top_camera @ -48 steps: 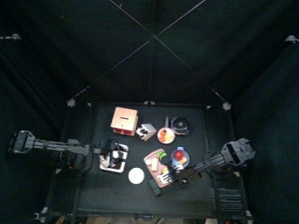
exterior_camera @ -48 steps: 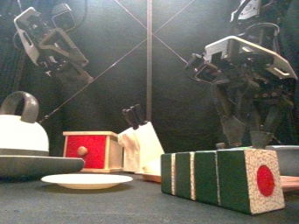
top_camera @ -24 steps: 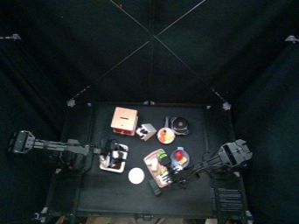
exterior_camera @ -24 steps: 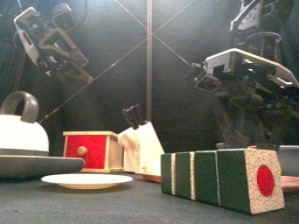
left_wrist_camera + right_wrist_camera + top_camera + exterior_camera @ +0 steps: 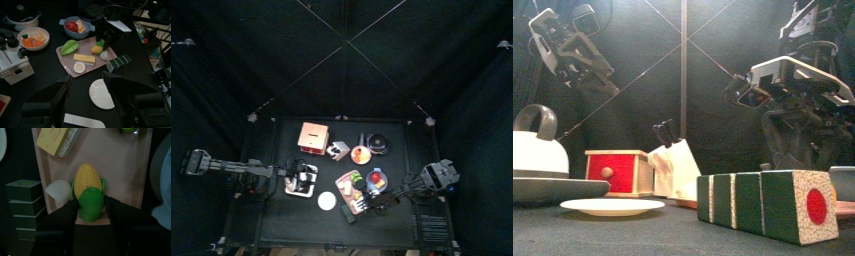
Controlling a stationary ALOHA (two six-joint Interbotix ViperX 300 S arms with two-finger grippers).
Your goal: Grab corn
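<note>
Nearly there: the right hand (image 5: 91,217), jaws spread, straddles the corn's (image 5: 88,184) green husk end on the pink tray (image 5: 127,173), not yet pinching or lifting it.

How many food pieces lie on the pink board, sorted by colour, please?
Green: 1, the leaf
Yellow: 2, the corn cob and the slab
White: 2, the halved egg and a plain white piece
Total: 5

Corn (image 5: 88,190) lies on the tray (image 5: 123,168) — egg (image 5: 59,191) touching beside it.
</note>
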